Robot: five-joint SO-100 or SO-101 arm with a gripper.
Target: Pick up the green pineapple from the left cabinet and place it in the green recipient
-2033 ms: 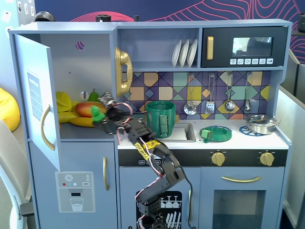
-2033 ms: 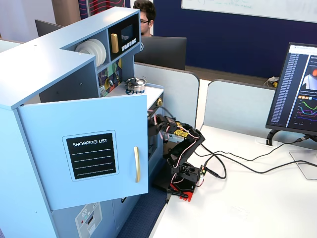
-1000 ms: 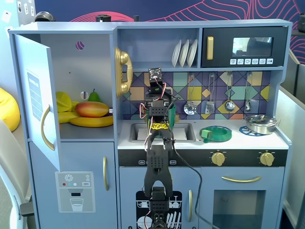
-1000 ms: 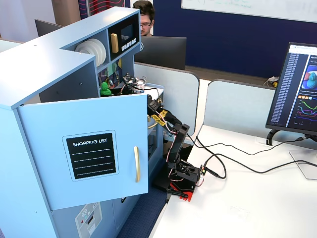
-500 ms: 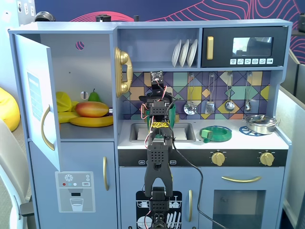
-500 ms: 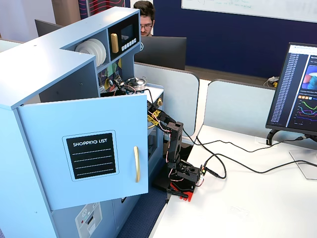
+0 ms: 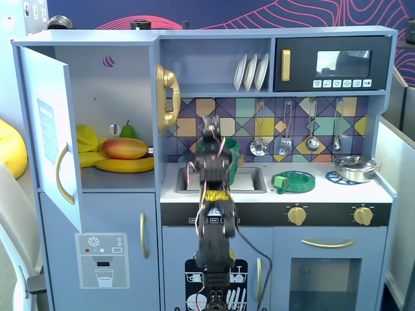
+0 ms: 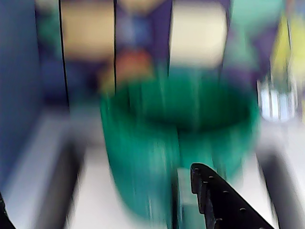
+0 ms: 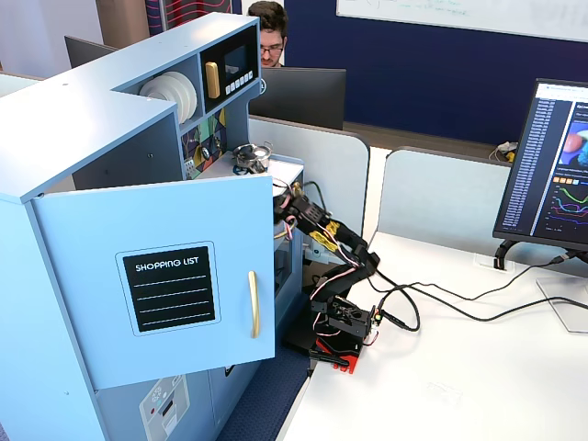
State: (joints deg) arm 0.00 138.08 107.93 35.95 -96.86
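The green recipient (image 8: pixel 157 157) fills the blurred wrist view just beyond my gripper (image 8: pixel 97 183), whose black fingers (image 8: pixel 224 200) stand wide apart with nothing between them. In a fixed view my gripper (image 7: pixel 211 133) hangs in front of the green recipient (image 7: pixel 233 154), which my arm mostly covers. The left cabinet (image 7: pixel 123 84) stands open, its door (image 7: pixel 48 129) swung out to the left. The green pineapple shows in no view. The dark inside of the recipient cannot be made out.
A mango (image 7: pixel 125 148) and bananas (image 7: pixel 123 165) lie in the open cabinet. A sink (image 7: pixel 249 178), a flat green dish (image 7: pixel 293 181) and a metal pan (image 7: pixel 353 167) sit on the counter. The open door (image 9: pixel 165 276) partly hides my gripper in another fixed view.
My arm swung right from the cabinet, carrying the green pineapple up over the counter, then dropped lower in front of the recipient. The pineapple is no longer in my gripper.
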